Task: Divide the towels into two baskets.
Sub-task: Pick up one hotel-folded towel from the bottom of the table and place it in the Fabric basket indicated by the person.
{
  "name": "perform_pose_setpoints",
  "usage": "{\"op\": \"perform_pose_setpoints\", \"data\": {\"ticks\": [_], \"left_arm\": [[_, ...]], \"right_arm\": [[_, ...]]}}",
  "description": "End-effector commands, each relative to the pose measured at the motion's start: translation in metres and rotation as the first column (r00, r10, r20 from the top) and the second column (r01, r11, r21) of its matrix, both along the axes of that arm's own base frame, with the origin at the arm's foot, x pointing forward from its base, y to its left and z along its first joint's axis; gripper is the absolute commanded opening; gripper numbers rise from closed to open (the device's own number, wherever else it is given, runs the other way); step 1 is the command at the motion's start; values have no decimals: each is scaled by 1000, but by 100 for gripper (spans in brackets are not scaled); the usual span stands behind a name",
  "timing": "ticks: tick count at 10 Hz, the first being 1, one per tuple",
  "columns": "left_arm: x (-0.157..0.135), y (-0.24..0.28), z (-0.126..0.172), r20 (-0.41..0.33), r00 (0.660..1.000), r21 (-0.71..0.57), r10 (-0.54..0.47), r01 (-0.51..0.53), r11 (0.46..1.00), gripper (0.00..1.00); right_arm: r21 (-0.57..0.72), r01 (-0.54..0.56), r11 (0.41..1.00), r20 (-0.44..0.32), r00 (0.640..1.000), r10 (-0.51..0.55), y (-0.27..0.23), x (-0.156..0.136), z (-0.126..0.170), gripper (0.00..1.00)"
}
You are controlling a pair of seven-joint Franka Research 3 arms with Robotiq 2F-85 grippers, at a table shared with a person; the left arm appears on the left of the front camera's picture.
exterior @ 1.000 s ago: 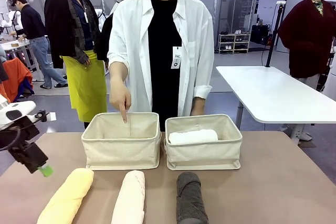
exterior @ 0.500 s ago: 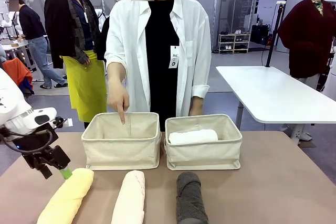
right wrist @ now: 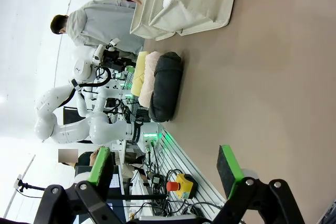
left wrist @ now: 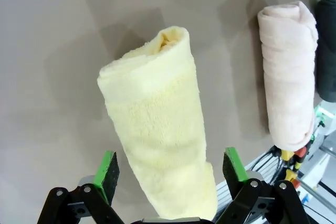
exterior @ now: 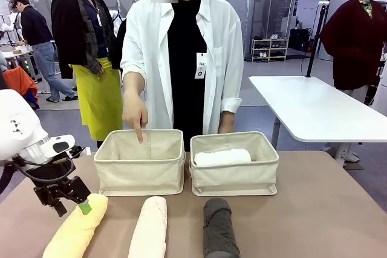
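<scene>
Left tool [left wrist: 170,169] hovers spread wide astride the yellow towel [left wrist: 155,119] lying on the desk [left wrist: 47,77], while the person's hand [exterior: 136,113] points into the left basket [exterior: 139,176]. Best play from here: sink lower, centre on the roll's middle, and clamp firmly so the soft fabric doesn't sag or unroll.

Left arm [exterior: 18,134] comes in from the left edge, wrist bent downward. Left gripper [exterior: 74,205] sits low near the table, fingers angled down and to the right; jaws spread wide, green pads [left wrist: 107,167] well apart. Right gripper [right wrist: 164,165] rolled sideways, above the table, jaws likewise spread wide
</scene>
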State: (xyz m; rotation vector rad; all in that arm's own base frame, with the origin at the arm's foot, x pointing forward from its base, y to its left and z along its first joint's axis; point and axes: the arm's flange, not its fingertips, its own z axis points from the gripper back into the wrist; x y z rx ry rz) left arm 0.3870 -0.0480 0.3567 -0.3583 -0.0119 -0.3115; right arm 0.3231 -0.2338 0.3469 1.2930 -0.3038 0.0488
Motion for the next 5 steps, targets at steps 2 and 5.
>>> {"op": "perform_pose_setpoints", "data": {"ticks": [2,5], "left_arm": [[-58,-12,-49,57,993,13,106,-107,994,100],[-66,-16,-67,26,993,33,119,-120,992,100]], "right_arm": [[0,-9,1000,20,1000,9,0,-3,2,100],[0,-9,1000,20,1000,9,0,-3,2,100]]}}
